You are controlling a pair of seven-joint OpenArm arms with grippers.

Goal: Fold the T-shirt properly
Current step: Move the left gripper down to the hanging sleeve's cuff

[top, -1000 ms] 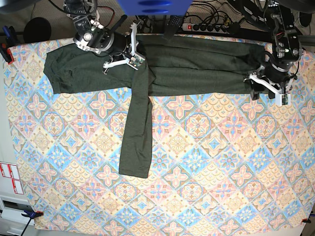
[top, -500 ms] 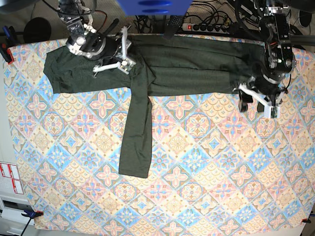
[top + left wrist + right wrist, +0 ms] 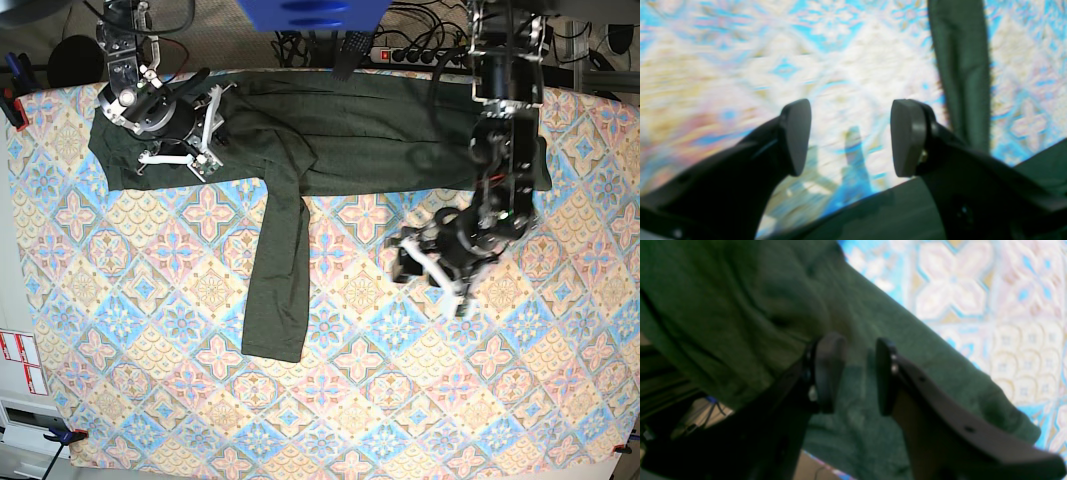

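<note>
The right gripper (image 3: 850, 376) hangs over the shirt (image 3: 400, 130) near its left end in the base view, jaws parted a little with nothing pinched between them; green knit shows through the gap, so it grasps nothing. Its pads (image 3: 828, 370) sit just above a rumpled fold, which suggests it is placed to smooth or catch that bunched edge.

The left gripper (image 3: 850, 136) is partly open and empty, out over the bare cloth (image 3: 400, 400) below the shirt's band. Its wrist view is blurred, and only the patterned cover and its own shadow lie between the fingers. From there the hanging sleeve (image 3: 275, 270) is in its line of sight, so I judge the sleeve is its likely target.

The shirt lies as a long band across the far edge of the table, already folded lengthwise by the look of its layered creases. 1 sleeve runs straight down from the band toward the near side, flat and unfolded. The other sleeve cannot be made out. That loose sleeve probably has to be laid onto the band.
</note>
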